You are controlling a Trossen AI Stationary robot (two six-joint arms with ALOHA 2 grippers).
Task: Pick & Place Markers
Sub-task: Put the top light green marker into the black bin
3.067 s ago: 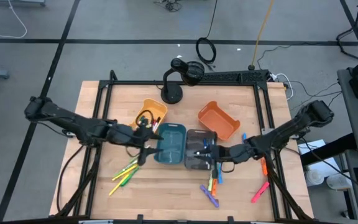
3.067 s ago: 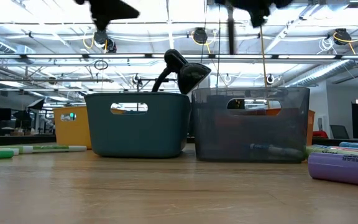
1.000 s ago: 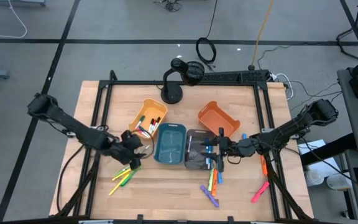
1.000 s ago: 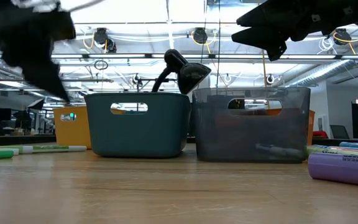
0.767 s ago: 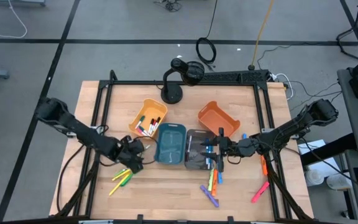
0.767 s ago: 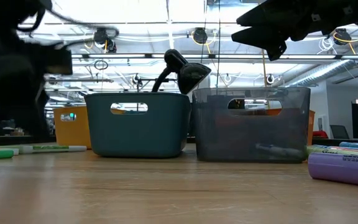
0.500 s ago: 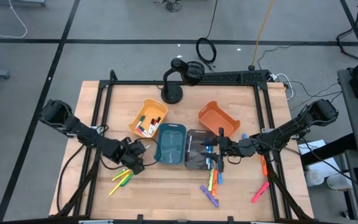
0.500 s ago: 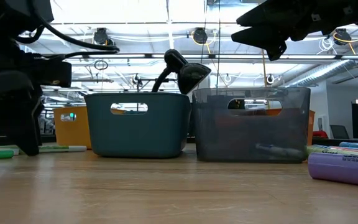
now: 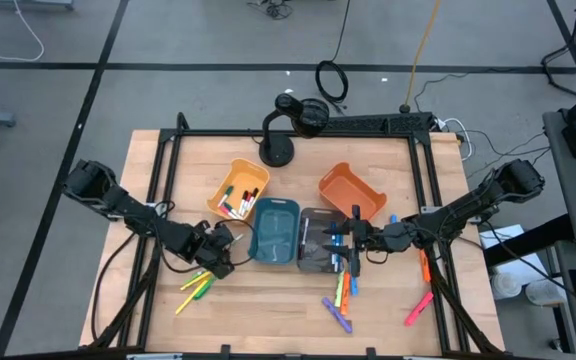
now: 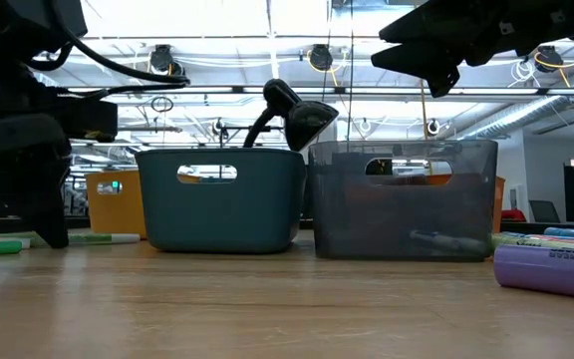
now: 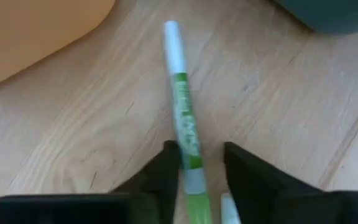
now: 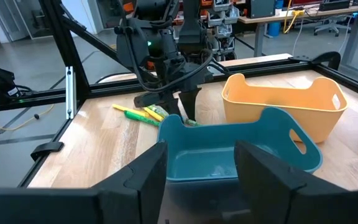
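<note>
A green marker [image 11: 185, 134] with a white cap lies flat on the wooden table between the fingers of my left gripper [image 11: 202, 171], which points steeply down at the table's left side [image 9: 215, 262] and is closing. More green and yellow markers [image 9: 198, 285] lie just nearer. My right gripper [image 12: 201, 180] hovers level above the grey bin [image 9: 320, 240], open and holding nothing. Other markers [image 9: 343, 295] lie near the front right. My left gripper stands astride the green marker's barrel [image 11: 190, 149], coming from above with its fingers across the marker. One finger [image 11: 166, 168] is right against the barrel, and whether it touches I cannot tell. A gap shows at the other finger. The marker lies flat on the table.
A yellow bin [image 9: 236, 190] holding markers, a teal bin [image 9: 274, 232] and an orange bin [image 9: 353, 193] stand mid-table. A black desk lamp [image 9: 288, 125] stands at the far edge. A pink marker [image 9: 418, 305] lies front right, and a purple marker [image 10: 551, 269] lies close to the low camera.
My left gripper has moved from beside the yellow bin toward the table's near edge and down to the tabletop, tipping to point more steeply down over the green markers. My right gripper has opened and shifted a little toward the table's far side.
</note>
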